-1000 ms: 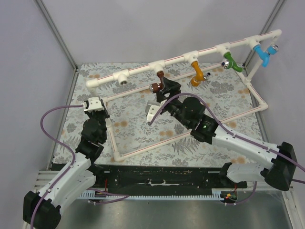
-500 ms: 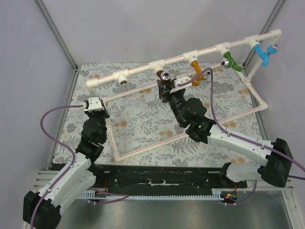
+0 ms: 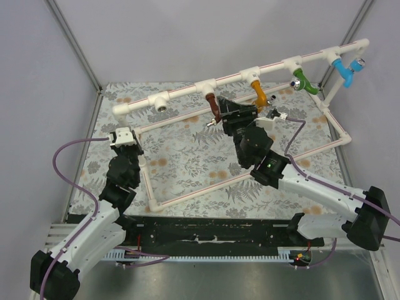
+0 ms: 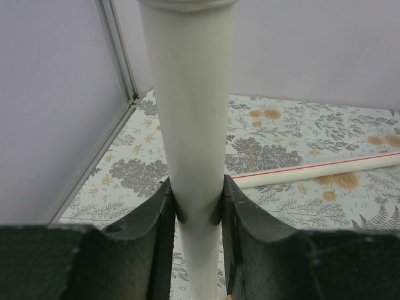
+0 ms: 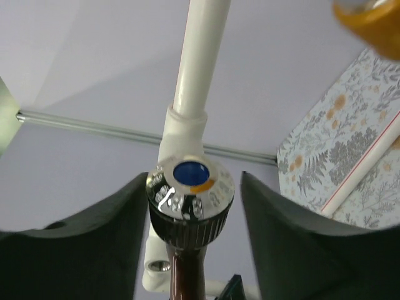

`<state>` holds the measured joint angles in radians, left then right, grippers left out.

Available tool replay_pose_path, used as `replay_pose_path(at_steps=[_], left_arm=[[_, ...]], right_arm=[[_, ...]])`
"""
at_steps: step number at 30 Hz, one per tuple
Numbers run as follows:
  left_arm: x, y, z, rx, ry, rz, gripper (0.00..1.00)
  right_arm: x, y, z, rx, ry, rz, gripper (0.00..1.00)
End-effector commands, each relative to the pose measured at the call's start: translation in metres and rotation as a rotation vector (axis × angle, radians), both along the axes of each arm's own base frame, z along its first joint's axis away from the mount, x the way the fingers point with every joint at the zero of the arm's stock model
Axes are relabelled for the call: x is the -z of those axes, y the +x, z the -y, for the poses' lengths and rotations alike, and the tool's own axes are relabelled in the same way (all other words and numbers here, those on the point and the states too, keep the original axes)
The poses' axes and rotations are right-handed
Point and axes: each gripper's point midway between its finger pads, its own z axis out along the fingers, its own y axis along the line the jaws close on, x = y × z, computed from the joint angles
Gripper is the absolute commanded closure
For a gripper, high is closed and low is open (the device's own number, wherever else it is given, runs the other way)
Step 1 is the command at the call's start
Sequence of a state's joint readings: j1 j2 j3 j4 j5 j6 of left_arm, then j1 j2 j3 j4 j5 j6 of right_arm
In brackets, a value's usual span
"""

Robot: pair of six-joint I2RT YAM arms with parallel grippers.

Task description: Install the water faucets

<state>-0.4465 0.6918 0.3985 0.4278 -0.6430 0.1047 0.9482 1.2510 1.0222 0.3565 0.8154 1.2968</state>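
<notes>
Your outstretched right gripper [image 3: 224,112], wrist newly rolled over, straddles the dark reddish-brown plastic tap [image 5: 190,194], fingers apart; left gripper [image 4: 199,200] clamps the white plastic pipe [image 4: 187,94].

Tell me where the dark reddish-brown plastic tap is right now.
In the top view, the dark reddish-brown plastic tap hangs from the white plastic pipe frame mid-rail, left of the orange-yellow tap, the right gripper open around its silvery end.

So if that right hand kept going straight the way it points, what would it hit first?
Most likely the dark reddish-brown faucet: its silvery cap sits dead ahead between the right hand's open fingers. The white pipe fitting lies behind it, though depth is hard to judge.
</notes>
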Motion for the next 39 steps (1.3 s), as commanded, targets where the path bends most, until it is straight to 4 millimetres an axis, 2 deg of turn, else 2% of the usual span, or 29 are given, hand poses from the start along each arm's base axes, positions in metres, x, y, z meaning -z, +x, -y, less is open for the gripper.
replay_pose_path(at_steps=[1, 4, 7, 9, 12, 16, 20, 23, 30, 34, 37, 39], left_arm=[[0.0, 0.0, 0.008, 0.044, 0.045, -0.003, 0.98], [0.002, 0.001, 0.008, 0.043, 0.048, -0.008, 0.98], [0.003, 0.001, 0.008, 0.041, 0.052, -0.012, 0.98], [0.003, 0.002, 0.008, 0.041, 0.053, -0.013, 0.98], [0.003, 0.002, 0.008, 0.041, 0.053, -0.013, 0.98], [0.003, 0.002, 0.009, 0.044, 0.051, -0.013, 0.98], [0.004, 0.002, 0.009, 0.047, 0.053, -0.016, 0.98], [0.004, 0.002, 0.01, 0.05, 0.055, -0.018, 0.98], [0.004, 0.002, 0.009, 0.047, 0.053, -0.016, 0.98], [0.004, 0.002, 0.009, 0.047, 0.053, -0.016, 0.98], [0.004, 0.002, 0.009, 0.048, 0.049, -0.016, 0.98], [0.004, 0.002, 0.01, 0.051, 0.046, -0.014, 0.98]], right_arm=[[-0.022, 0.0, 0.048, 0.13, -0.017, 0.096, 0.24], [-0.028, -0.012, 0.05, 0.087, -0.158, 0.154, 0.09], [-0.033, -0.024, 0.05, 0.041, -0.338, 0.23, 0.02], [-0.036, -0.031, 0.053, 0.028, -0.505, 0.285, 0.02], [-0.05, -0.044, 0.058, 0.024, -0.787, 0.421, 0.02], [-0.068, -0.071, 0.044, -0.048, -1.215, 0.732, 0.02], [-0.058, -0.088, 0.025, -0.141, -1.628, 0.993, 0.02], [-0.042, -0.085, 0.019, -0.147, -1.876, 1.093, 0.02], [-0.032, -0.066, 0.007, -0.038, -2.151, 1.163, 0.02], [-0.028, -0.044, 0.005, 0.076, -2.252, 1.096, 0.04], [-0.022, -0.023, 0.004, 0.194, -2.337, 1.006, 0.09], [-0.022, -0.013, 0.003, 0.232, -2.326, 0.944, 0.14]])
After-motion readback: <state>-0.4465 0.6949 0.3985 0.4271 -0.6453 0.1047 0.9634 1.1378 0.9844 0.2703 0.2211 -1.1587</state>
